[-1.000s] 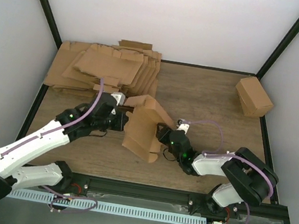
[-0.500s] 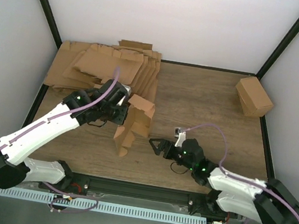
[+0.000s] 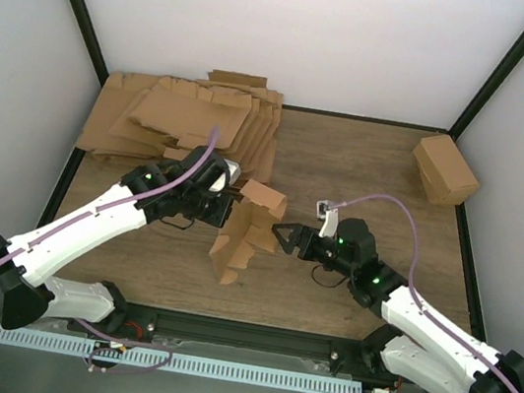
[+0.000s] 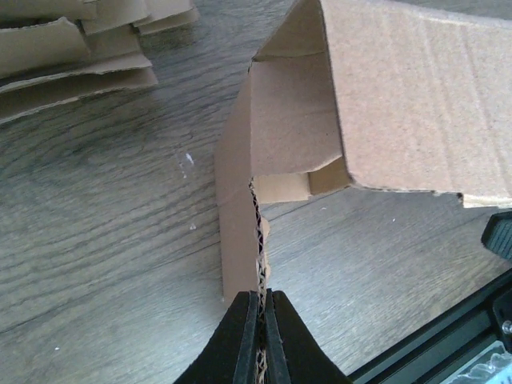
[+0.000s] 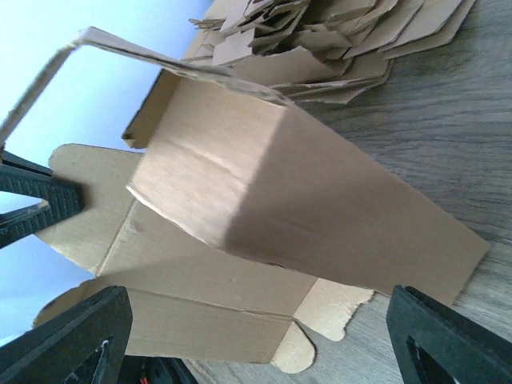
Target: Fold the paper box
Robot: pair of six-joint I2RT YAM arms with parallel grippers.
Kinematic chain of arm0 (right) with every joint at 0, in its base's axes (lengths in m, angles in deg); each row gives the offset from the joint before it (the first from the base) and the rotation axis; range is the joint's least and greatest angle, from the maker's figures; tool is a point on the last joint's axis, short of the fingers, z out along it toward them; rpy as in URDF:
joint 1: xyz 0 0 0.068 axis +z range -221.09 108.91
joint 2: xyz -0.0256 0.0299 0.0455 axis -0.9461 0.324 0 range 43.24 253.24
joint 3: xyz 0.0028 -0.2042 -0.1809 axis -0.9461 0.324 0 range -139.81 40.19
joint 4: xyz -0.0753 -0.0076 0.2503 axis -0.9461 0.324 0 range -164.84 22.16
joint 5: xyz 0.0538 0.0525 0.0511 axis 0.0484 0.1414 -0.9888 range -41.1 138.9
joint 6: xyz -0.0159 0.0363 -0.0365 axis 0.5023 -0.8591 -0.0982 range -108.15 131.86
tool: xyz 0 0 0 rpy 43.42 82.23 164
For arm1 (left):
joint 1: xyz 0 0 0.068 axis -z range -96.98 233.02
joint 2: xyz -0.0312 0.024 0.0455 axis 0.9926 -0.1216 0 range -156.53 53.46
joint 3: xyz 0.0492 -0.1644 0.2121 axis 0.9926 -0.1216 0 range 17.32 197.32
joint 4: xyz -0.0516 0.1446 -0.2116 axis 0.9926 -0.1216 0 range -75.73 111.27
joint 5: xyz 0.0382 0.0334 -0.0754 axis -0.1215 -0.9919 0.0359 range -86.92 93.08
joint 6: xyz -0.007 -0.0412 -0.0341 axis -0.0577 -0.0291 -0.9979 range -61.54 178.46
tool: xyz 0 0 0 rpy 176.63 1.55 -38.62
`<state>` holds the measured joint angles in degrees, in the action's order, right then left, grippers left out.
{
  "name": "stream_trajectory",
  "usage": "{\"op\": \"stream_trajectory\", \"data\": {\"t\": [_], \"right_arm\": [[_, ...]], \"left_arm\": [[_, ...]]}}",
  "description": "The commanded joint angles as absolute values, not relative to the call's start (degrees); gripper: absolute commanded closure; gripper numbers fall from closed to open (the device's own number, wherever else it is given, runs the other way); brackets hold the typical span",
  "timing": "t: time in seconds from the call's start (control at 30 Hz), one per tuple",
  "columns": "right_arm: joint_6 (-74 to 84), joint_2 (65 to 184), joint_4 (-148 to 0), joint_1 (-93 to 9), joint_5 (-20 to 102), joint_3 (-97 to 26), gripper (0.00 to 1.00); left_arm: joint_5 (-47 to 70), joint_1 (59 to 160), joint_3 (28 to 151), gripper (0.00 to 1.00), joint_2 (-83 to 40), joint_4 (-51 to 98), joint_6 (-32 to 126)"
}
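1. Paper box [image 3: 247,229] stands half-formed on the table [image 3: 367,163], left of centre and near the front. Bare wood stretches from its right side to the far right corner.
2. Pile [image 3: 184,119] of flat brown sheets fills the far left corner. Its ragged near edge lies just behind the box, so there is little room on that side.
3. Box, closer: one long panel is folded over into a sleeve and an end stands open towards the left wrist camera. Loose flaps hang at its lower end close to the wood. In the right wrist view a thin flap juts out past the open end.
4. Cuboid [image 3: 444,169] sits at the far right edge, well apart from the box and both arms.
5. Left gripper [image 4: 262,300] is clenched on a raw corrugated edge of the box, with the sheet pinched between its black fingers.
6. Right gripper [image 3: 281,235] is released, its jaws spread wide and pointing at the box's right side. Whether the tips touch the cardboard, I cannot tell.
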<state>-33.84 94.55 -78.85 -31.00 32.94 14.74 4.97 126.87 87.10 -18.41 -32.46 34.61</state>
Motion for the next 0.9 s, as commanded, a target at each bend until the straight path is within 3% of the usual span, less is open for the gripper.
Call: {"op": "stream_trajectory", "data": {"t": [0.0, 0.17, 0.5, 0.57, 0.7, 0.87], "right_arm": [[-33.8, 96.4, -75.9, -31.5, 31.5, 9.4, 0.1], [-35.8, 97.6, -77.1, -32.2, 32.9, 7.6, 0.15], [-36.4, 100.6, -74.0, -33.4, 36.5, 4.9, 0.39], [-35.4, 101.1, -72.5, -33.4, 36.9, 4.6, 0.41], [-33.7, 101.0, -71.2, -33.5, 37.5, 4.6, 0.44], [-31.7, 102.5, -69.8, -33.5, 36.3, 3.2, 0.46]], "left_arm": [[7.8, 126.9, 85.2, 0.96, -18.8, -31.6, 34.0], [7.7, 126.9, 84.6, 0.96, -18.6, -31.6, 33.8], [9.2, 126.9, 85.1, 0.91, -18.8, -30.3, 34.2], [9.5, 126.9, 85.1, 0.84, -18.7, -29.6, 34.3], [10.6, 126.5, 85.1, 0.55, -17.8, -27.3, 33.2], [16.9, 123.7, 86.6, 0.42, -16.7, -23.7, 33.1]]}}
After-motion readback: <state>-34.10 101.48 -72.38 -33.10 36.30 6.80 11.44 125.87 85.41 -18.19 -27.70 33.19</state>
